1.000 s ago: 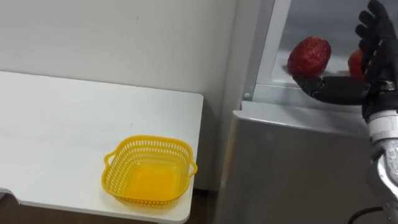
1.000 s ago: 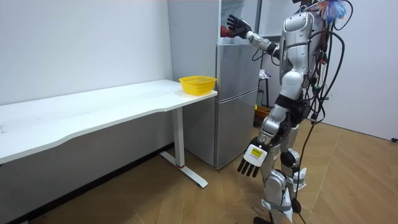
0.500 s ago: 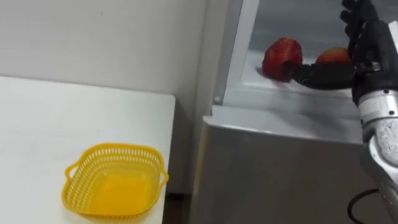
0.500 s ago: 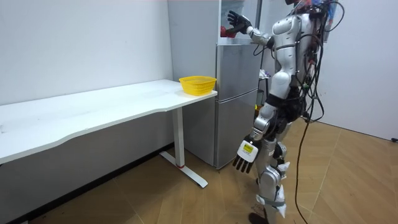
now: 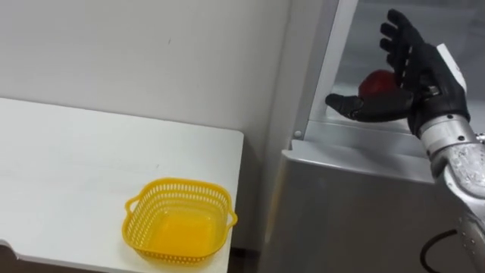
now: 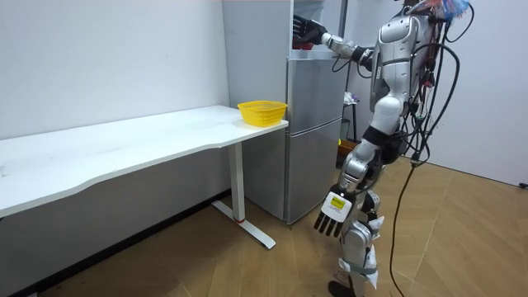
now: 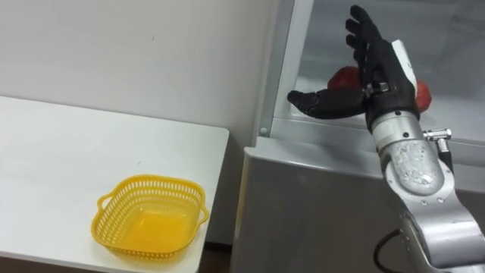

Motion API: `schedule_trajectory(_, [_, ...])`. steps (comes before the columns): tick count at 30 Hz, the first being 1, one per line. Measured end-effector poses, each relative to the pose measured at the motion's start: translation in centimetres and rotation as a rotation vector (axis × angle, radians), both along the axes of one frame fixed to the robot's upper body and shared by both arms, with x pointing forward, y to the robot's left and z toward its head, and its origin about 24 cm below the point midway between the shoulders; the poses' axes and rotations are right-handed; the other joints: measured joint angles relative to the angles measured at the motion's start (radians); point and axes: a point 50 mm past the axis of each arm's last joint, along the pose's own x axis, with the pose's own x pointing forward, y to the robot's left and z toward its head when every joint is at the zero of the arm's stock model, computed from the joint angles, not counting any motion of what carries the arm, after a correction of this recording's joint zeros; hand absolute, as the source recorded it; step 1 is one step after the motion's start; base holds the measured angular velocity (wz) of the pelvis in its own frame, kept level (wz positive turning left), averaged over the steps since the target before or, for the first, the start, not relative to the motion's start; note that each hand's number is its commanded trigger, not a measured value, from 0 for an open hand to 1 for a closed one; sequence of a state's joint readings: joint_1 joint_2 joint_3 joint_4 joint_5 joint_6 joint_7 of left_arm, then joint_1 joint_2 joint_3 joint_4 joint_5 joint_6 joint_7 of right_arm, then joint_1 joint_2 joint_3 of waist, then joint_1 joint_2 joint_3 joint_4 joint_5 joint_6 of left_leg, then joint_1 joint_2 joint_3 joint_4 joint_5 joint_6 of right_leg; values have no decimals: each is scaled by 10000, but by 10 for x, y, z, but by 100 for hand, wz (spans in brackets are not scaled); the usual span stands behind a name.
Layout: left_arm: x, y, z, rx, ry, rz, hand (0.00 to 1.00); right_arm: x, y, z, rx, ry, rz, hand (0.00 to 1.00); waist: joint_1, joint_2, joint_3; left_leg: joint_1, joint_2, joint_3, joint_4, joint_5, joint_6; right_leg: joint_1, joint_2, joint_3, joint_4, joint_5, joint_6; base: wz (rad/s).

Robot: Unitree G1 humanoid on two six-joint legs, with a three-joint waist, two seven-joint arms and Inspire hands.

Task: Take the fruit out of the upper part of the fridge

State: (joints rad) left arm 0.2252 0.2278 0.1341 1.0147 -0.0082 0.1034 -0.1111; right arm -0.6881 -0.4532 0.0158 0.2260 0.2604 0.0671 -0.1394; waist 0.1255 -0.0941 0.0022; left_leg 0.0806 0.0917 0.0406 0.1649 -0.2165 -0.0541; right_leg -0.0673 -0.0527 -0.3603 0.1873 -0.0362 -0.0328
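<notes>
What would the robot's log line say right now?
right hand: open, by red fruit in upper fridge | left hand: open, hanging | yellow basket: on table

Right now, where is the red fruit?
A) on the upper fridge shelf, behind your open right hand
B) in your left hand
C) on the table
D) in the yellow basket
A: the red fruit sits on the fridge shelf behind the right hand, whose fingers are spread and not closed on it; the yellow basket holds nothing.
</notes>
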Motion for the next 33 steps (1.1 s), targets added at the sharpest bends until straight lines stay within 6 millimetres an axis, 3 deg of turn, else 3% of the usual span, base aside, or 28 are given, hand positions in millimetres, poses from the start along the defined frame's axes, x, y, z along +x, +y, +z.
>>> schedule_trajectory(14, [1, 2, 1, 9, 141, -409, 0, 0, -3, 0, -139, 72, 154, 0, -61, -45, 48, 16, 6, 7, -11, -4, -1, 39, -8, -37, 10, -72, 36, 1])
schedule_trajectory(33, [3, 4, 2, 37, 123, -436, 0, 3, -11, -1, -234, 245, -73, 0, -150, -104, 43, 41, 7, 24, -23, -9, 4, 175, -63, -224, 1, -156, 112, 3])
